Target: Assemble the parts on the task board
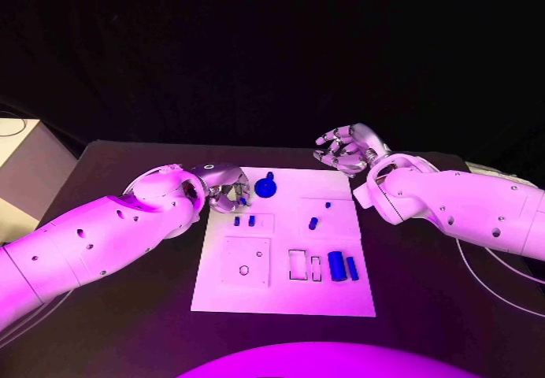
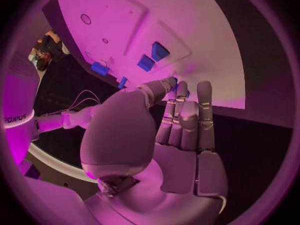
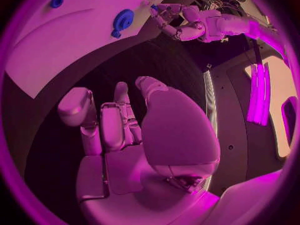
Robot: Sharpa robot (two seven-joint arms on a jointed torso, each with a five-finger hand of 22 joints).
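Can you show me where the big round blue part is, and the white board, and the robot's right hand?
round blue part [image 1: 265, 187]: head view, its disc face.
task board [image 1: 284, 295]: head view, bare near edge.
right hand [image 1: 344, 150]: head view, palm middle.

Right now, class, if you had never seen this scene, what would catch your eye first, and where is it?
The white rectangular task board in the middle of the black table, dotted with small blue parts, stands out first. A round blue disc-shaped part sits near its far edge, beside the silver left hand at the board's far left corner. The silver right hand is just beyond the far edge.
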